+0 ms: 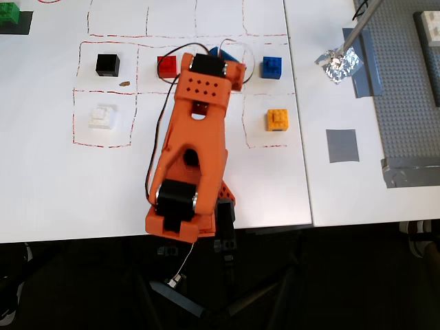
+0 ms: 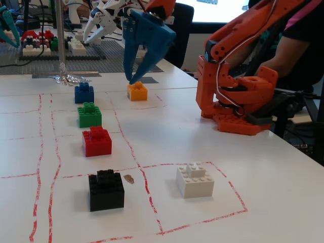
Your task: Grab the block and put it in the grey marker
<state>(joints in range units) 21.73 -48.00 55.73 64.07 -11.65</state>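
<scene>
The orange-yellow block (image 1: pixel 277 119) sits on the white table inside a red-lined cell, and it also shows in the fixed view (image 2: pixel 137 91). The grey marker (image 1: pixel 342 145) is a flat dark-grey square to the block's right in the overhead view; in the fixed view it (image 2: pixel 152 79) lies just beyond the block. My blue gripper (image 2: pixel 137 76) hangs shut and empty, its fingertips pointing down well to the side of the block, apart from it. In the overhead view the gripper (image 1: pixel 225 55) is mostly hidden under the orange arm.
Blue (image 2: pixel 84 93), green (image 2: pixel 89 115), red (image 2: pixel 96 142), black (image 2: pixel 106 190) and white (image 2: pixel 195 179) bricks stand in the red grid. A foil-footed pole (image 1: pixel 338 62), grey tape strips (image 1: pixel 368 69) and a grey studded baseplate (image 1: pixel 412 82) lie beyond the marker. The arm base (image 2: pixel 233 101) is at the right.
</scene>
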